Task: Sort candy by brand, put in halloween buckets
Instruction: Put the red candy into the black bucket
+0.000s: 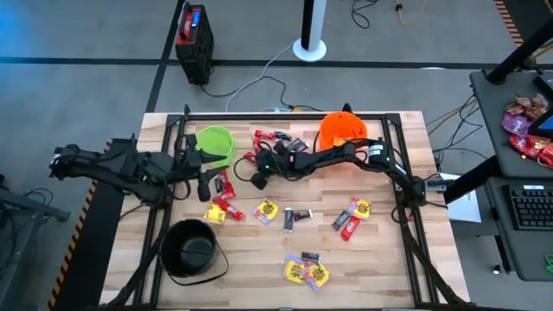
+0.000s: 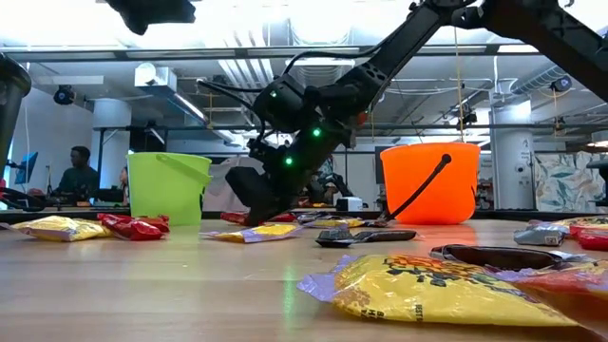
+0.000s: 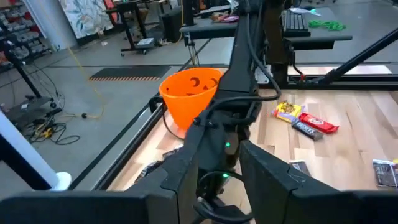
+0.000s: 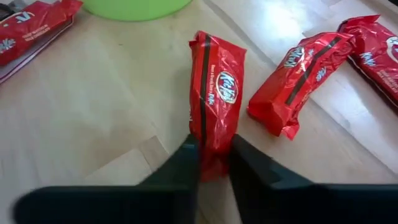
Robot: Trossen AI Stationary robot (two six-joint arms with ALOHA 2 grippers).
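Wrapped candies in red, yellow and dark wrappers lie scattered over the wooden table (image 1: 389,268). The lime green bucket (image 1: 216,142) and the orange bucket (image 1: 343,130) stand at the far side, the black bucket (image 1: 190,249) near the front left. My right gripper (image 4: 214,146) reaches low over the table's middle (image 1: 257,180), shut on a red candy (image 4: 214,87). More red candies (image 4: 298,74) lie beside it. My left gripper (image 3: 217,186) hovers open at the left (image 1: 207,181), nothing between its fingers. My right gripper pinches the red candy's near end (image 4: 214,140) between its two fingers. The fingers come slanting down from the table's right side and pinch across the candy's near end. The candy stretches away from the fingertips and lies flat on the table.
Yellow packets (image 1: 307,272) lie near the front edge, and a mixed cluster (image 1: 352,216) at the right. A black metal frame (image 1: 285,117) runs round the table. The orange bucket's handle hangs down its side (image 2: 418,195). A person sits in the room beyond (image 2: 78,171).
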